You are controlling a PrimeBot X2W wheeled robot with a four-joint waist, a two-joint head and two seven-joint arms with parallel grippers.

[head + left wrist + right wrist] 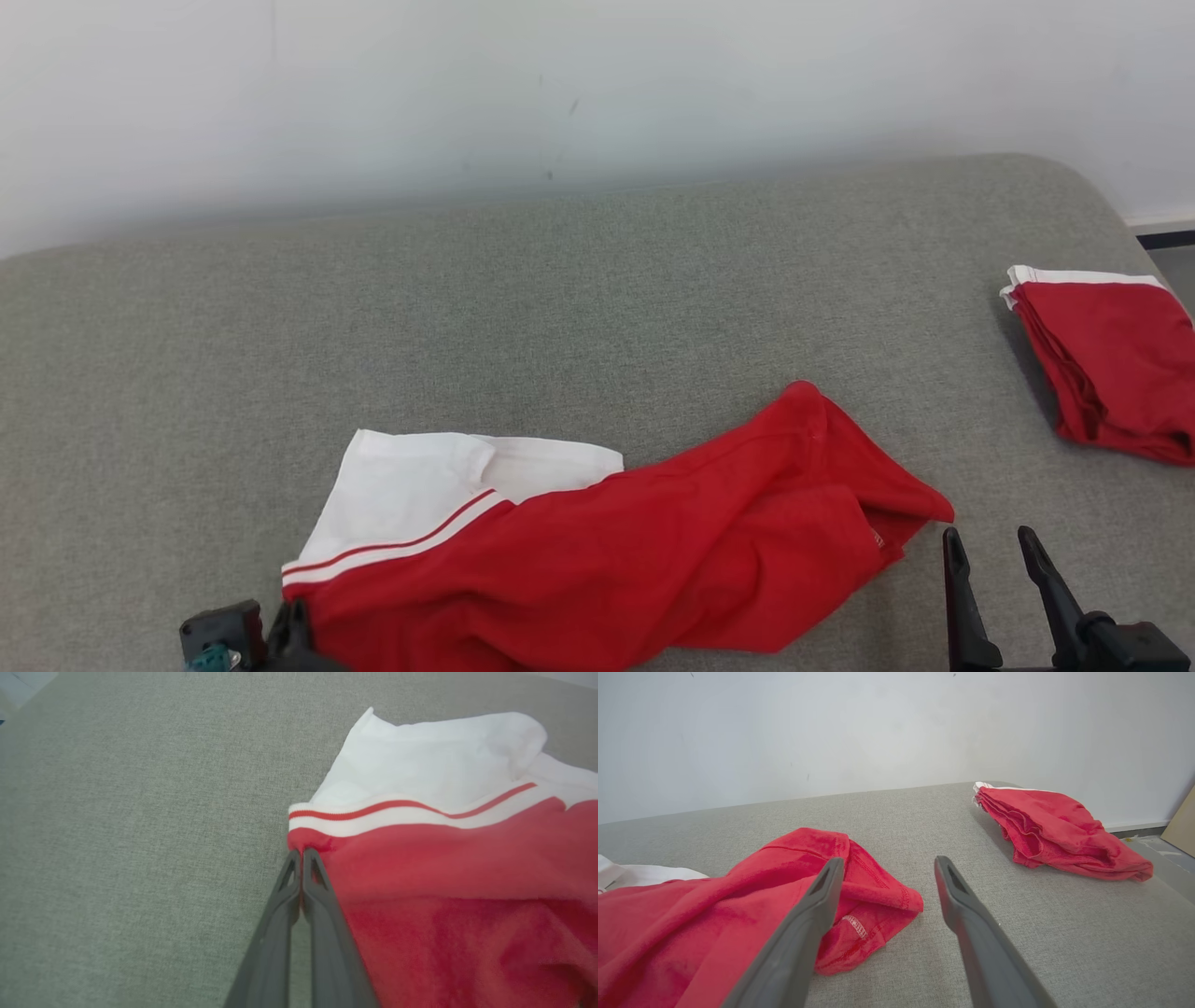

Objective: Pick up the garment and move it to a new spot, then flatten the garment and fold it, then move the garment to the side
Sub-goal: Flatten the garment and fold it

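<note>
**A:** What does the head camera give you?

**B:** A rumpled red-and-white fabric garment (pixel 607 560) sprawls on the near part of the grey woven padded surface (pixel 560 299). Its white panel lies to the left and the red bulk runs right. A folded red garment (pixel 1111 364) sits well apart at the far right edge, probably the side pile. The left gripper (pixel 291 630) is at the near-left corner of the rumpled one. The right gripper (pixel 990 537) stands just beside its right end, apart from the cloth.

**A:** And the left wrist?

**B:** Its two dark fingers (pixel 285 896) are pressed together, tips at the red edge just under the white band with the red stripe (pixel 373 812). They are just starting to open at the corner.

**A:** The right wrist?

**B:** Jaws spread wide, nothing between them. One finger overlaps the hemmed red end (pixel 873 905); whether it touches, I cannot tell. It looks posed to take the opposite corner.
</note>
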